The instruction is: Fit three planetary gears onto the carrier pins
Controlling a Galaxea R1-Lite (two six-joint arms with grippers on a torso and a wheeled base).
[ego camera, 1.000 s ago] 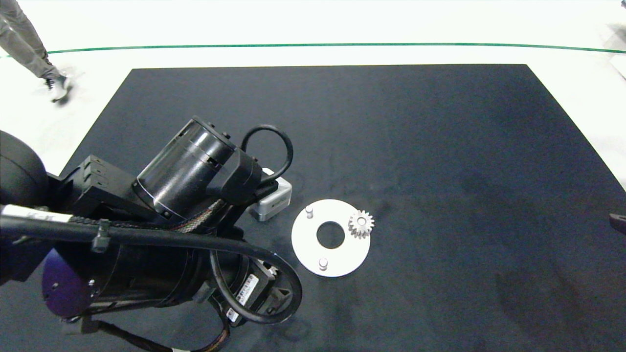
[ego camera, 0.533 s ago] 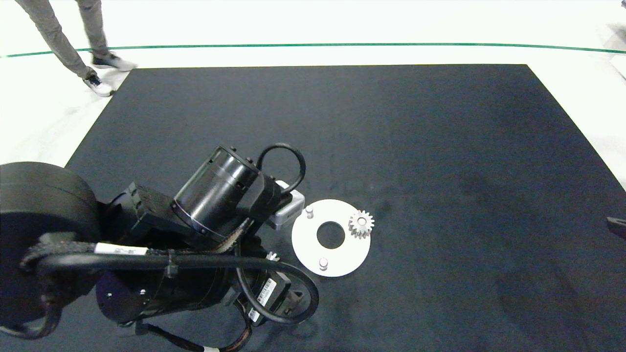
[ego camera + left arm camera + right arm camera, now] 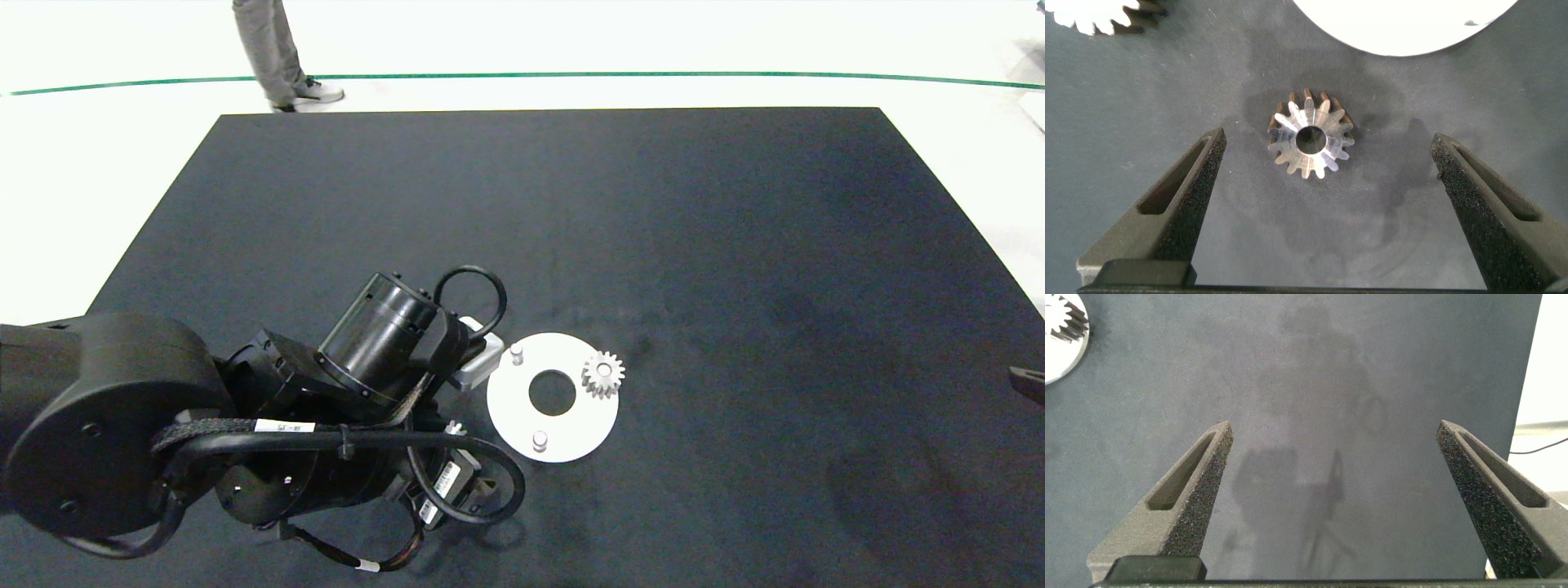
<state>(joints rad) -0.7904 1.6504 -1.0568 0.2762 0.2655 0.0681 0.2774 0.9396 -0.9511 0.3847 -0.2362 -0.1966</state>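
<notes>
One shiny gear (image 3: 603,375) sits on the right pin of the white disc (image 3: 571,437). The disc lies flat on the black mat (image 3: 653,229), a little left of the middle and toward the near side. Two pins are bare: one at the far left of the disc (image 3: 516,354) and one at the near side (image 3: 539,441).

A second gear (image 3: 1311,144) lies flat on the mat just beside the disc's edge. A third gear (image 3: 1096,14) peeks in at the edge of the left wrist view.

The left gripper (image 3: 1327,184) hangs over the second gear with its fingers wide apart, one on each side, not touching it.

The right gripper (image 3: 1335,490) is spread wide too, over bare mat at the right edge.

A person's leg (image 3: 265,45) and shoe (image 3: 314,95) show beyond the mat.
</notes>
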